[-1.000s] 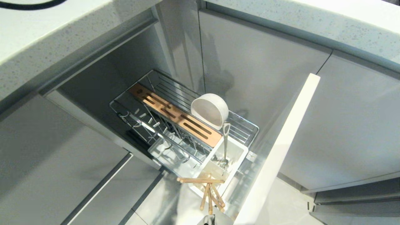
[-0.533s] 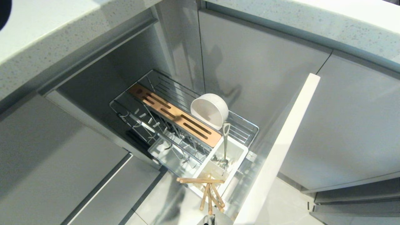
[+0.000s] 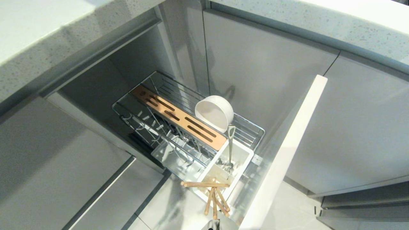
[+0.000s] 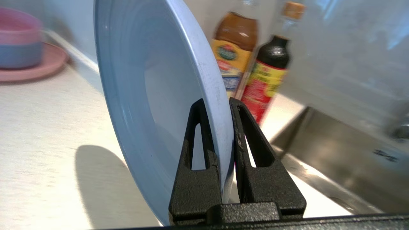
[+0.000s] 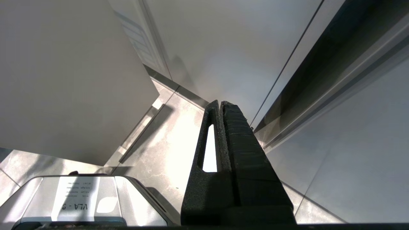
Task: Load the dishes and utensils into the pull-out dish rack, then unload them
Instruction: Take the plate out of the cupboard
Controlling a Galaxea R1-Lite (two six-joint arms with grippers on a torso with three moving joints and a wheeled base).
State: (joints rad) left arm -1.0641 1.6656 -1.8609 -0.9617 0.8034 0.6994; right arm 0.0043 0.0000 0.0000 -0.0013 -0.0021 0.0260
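Observation:
In the left wrist view my left gripper [image 4: 217, 103] is shut on the rim of the light-blue plate [image 4: 153, 80], which stands on edge above the countertop [image 4: 41, 127]. Neither gripper shows in the head view. There the pull-out dish rack [image 3: 188, 134] stands open, with the cream-white bowl [image 3: 214, 112] tipped on its side on the wires. The silver utensil [image 3: 230, 143] stands in the white caddy [image 3: 238, 159], and the wooden chopsticks [image 3: 212, 195] lie across the caddy's near end. My right gripper [image 5: 220, 103] is shut and empty, parked low over the floor.
On the counter stand a pink plate with a pink-and-blue cup [image 4: 20, 44], two sauce bottles [image 4: 255, 64] and a steel sink [image 4: 345, 153]. The rack's pale front panel [image 3: 287, 150] stands out to the right. Grey cabinet doors [image 3: 265, 70] surround the rack.
A dark part of the left arm at the head view's top left corner has slid out of view. The rack and its contents have not moved.

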